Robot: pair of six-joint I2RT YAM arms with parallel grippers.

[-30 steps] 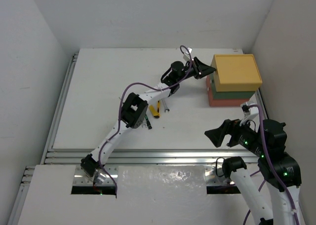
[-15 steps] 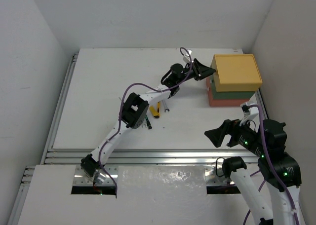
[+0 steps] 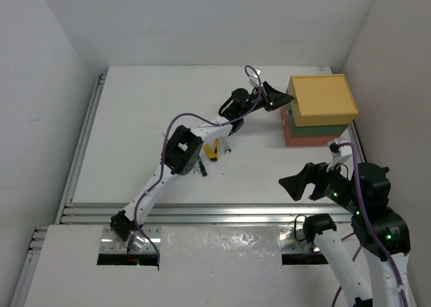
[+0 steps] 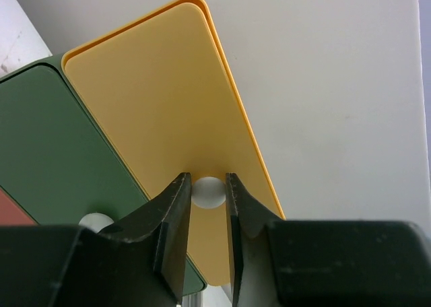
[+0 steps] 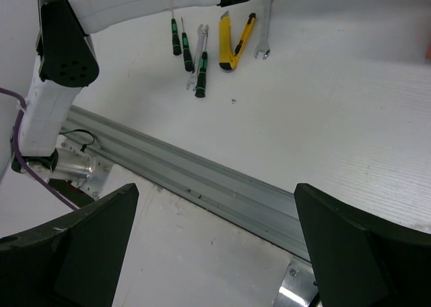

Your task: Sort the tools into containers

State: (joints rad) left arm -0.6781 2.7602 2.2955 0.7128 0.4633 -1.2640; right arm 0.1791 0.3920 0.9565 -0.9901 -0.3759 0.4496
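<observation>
The containers are three stacked trays: yellow (image 3: 323,97) on top, dark green (image 3: 316,127) in the middle, red-orange (image 3: 306,139) at the bottom. My left gripper (image 3: 288,99) is at the yellow tray's front (image 4: 161,112), and its jaws (image 4: 207,179) are closed on that tray's white knob (image 4: 210,194). The green tray (image 4: 54,145) shows beside it. The tools lie in a loose cluster (image 3: 210,152): green-handled screwdrivers (image 5: 187,48), silver wrenches (image 5: 264,24) and yellow-and-black tools (image 5: 227,48). My right gripper (image 5: 215,189) is wide open and empty, near the table's front right (image 3: 293,184).
A grey metal rail (image 5: 222,186) runs along the table's near edge. The left arm (image 3: 182,149) stretches over the tool cluster. White walls close in the table at the back and on both sides.
My left gripper has edged slightly left, starting to pull the yellow tray open. The right arm has not moved.
</observation>
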